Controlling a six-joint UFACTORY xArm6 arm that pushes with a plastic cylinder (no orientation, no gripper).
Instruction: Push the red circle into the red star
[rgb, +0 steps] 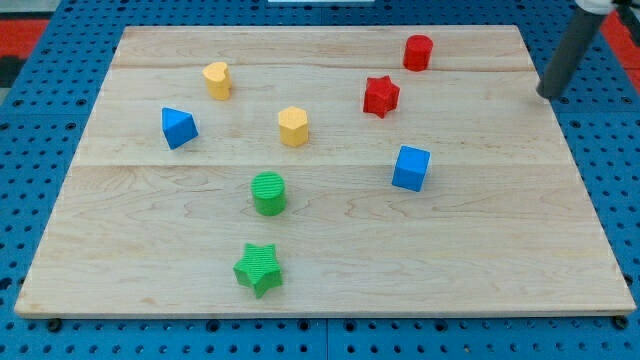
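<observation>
Wooden board is carrying the red circle beside the red star, and with your bare tip, no pincer, sitting well right, you are risking a glancing push.

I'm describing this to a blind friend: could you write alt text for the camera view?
A dark rod's tip rests at the right edge of a wooden board, to the right of a red circle and a red star, touching neither. Also scattered: two yellow blocks, a blue triangle, blue cube, green circle, green star.
</observation>
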